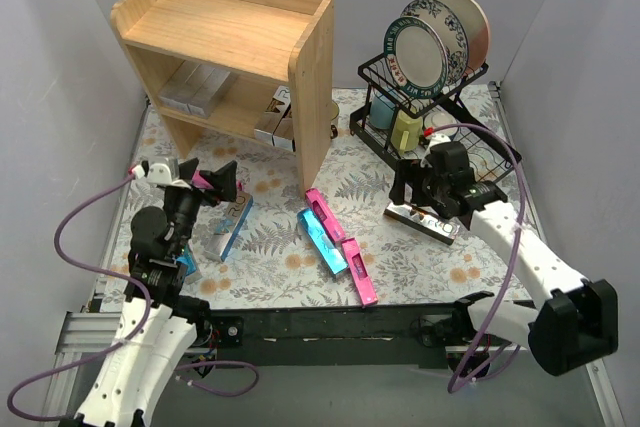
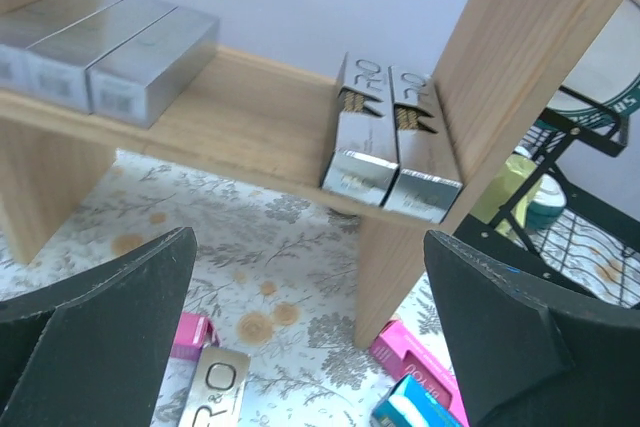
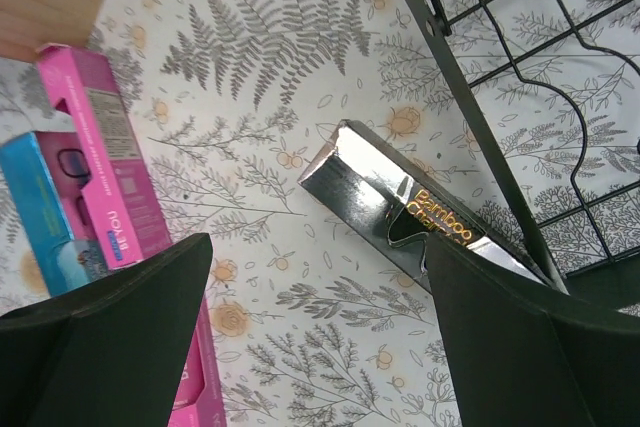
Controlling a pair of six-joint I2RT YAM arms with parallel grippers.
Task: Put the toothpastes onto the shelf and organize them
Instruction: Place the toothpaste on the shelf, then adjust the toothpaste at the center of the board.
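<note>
The wooden shelf stands at the back left. Its lower tier holds three silver cartons and two silver lettered cartons. On the mat lie three pink cartons, a teal one and a silver one with teal ends. My left gripper is open and empty above a pink carton, facing the shelf. My right gripper is open above the mat, with a shiny silver "Bamboo Charcoal" carton beside its right finger.
A black wire dish rack with plates and cups stands at the back right; its base wire runs right next to the shiny carton. Grey walls close the table on three sides.
</note>
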